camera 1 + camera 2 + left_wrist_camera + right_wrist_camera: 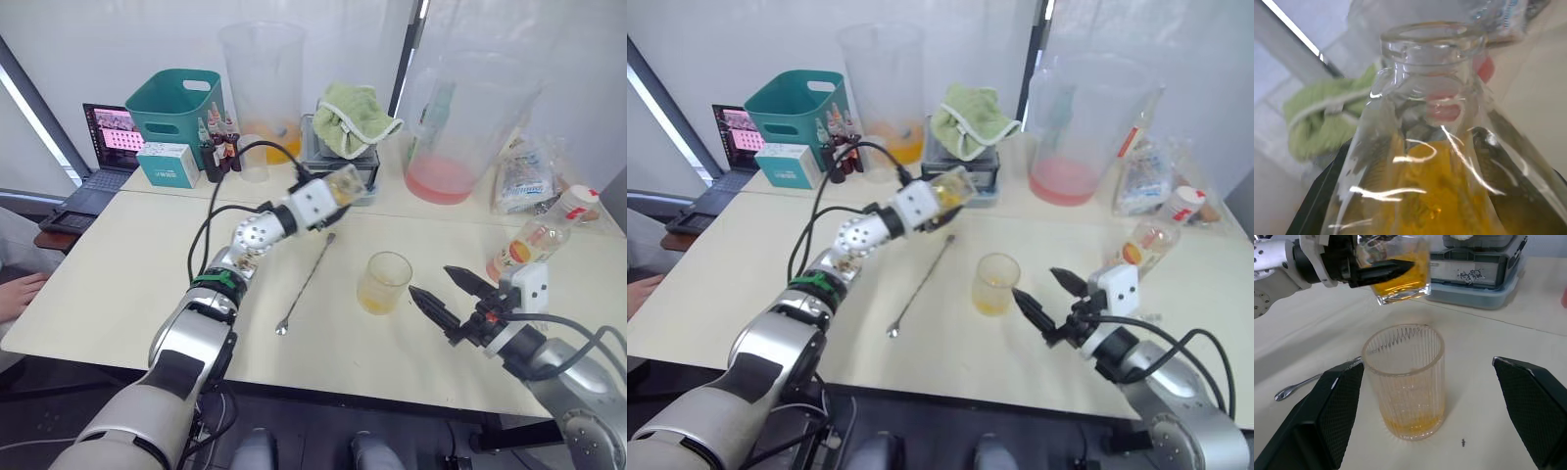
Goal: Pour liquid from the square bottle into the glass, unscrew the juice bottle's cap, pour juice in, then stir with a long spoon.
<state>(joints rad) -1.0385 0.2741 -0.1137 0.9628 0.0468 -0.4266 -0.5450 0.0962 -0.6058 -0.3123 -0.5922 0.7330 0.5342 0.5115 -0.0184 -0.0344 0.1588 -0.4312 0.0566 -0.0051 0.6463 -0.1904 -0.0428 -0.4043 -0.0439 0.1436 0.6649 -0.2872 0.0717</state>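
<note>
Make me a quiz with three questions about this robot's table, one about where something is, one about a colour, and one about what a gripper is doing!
1. Where does the long thin silver metal spoon lie?
A. In the teal plastic basket
B. Flat on the table, beside the small clear ribbed glass
C. Inside the glass

2. What colour is the folded cloth at the back?
A. Green
B. Red
C. Black

3. What is the right gripper doing?
A. Shut on the spoon
B. Squeezing the cloth
C. Open, holding nothing

Answers:
1 B: the spoon lies flat on the table, beside the glass.
2 A: the cloth is light green.
3 C: its black fingers spread apart near the glass.
</note>
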